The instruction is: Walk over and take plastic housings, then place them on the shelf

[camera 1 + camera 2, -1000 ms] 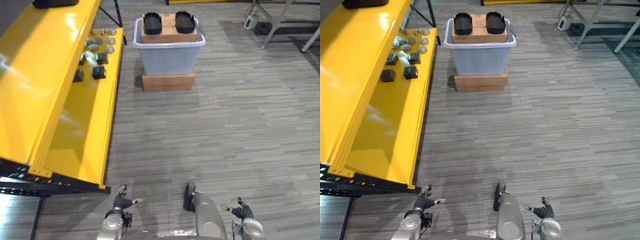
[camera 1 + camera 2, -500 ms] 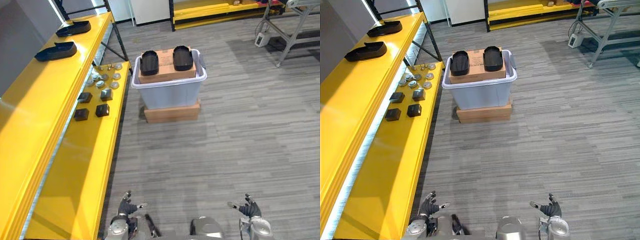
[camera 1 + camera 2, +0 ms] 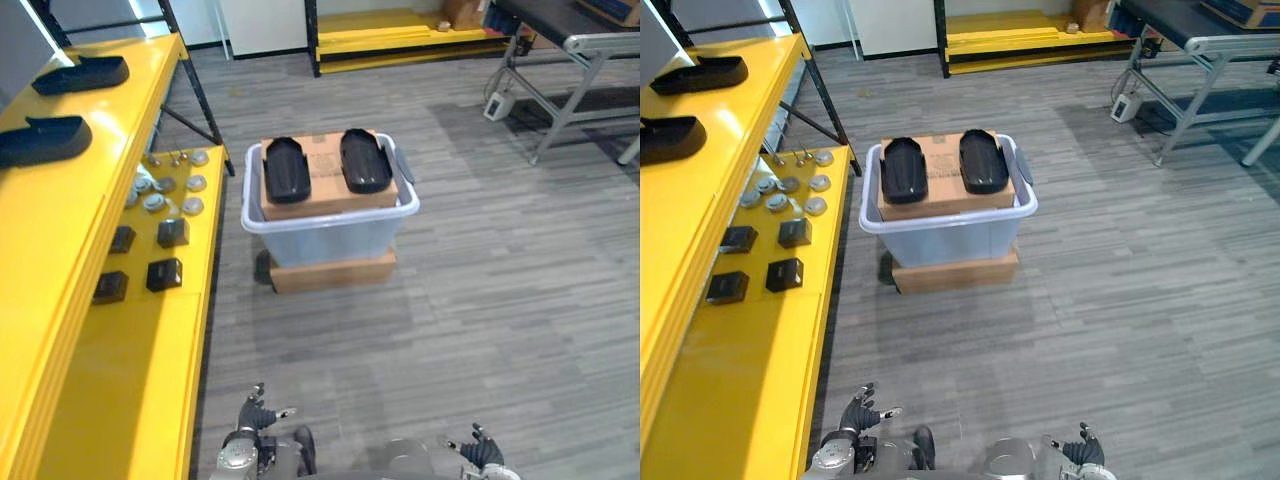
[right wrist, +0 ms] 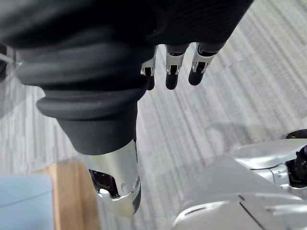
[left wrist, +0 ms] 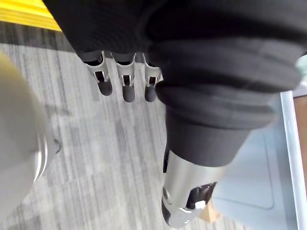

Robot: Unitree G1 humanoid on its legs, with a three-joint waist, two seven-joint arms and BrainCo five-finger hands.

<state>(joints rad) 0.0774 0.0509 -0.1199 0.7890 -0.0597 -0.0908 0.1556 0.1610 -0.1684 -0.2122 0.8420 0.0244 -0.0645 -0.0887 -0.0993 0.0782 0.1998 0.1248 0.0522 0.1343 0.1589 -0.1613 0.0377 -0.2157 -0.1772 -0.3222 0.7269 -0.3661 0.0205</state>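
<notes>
Step in hand, as you should read it: the approach, with nothing picked up yet. Left hand (image 3: 254, 410) and right hand (image 3: 479, 453) hang low at the near edge of the head views, well apart from the work. The left fingers (image 5: 125, 81) and right fingers (image 4: 172, 72) are loosely straight in their wrist views, with mostly floor past them, so both hands are empty. Your targets are the first housing (image 3: 287, 170) and second housing (image 3: 365, 160), black and shell-like. They lie side by side on a cardboard box (image 3: 322, 180) that sits in a pale tote bin (image 3: 330, 222). The bin stands on a lower carton (image 3: 330, 272) on the floor ahead. To your left runs the yellow shelf (image 3: 120, 380). Its upper tier carries two shelved housings (image 3: 42, 140) of the same sort, its lower tier small black blocks (image 3: 164, 273) and round metal discs (image 3: 160, 195). Next move, in my judgement: walk up to the bin and square up so both arms can reach over its rim, then bring a hand down on each housing. They look to lie loose on the box, so expect them to slide if you nudge them before curling the fingers. Bare space on the upper tier beside the shelved pair looks the likely drop spot.
</notes>
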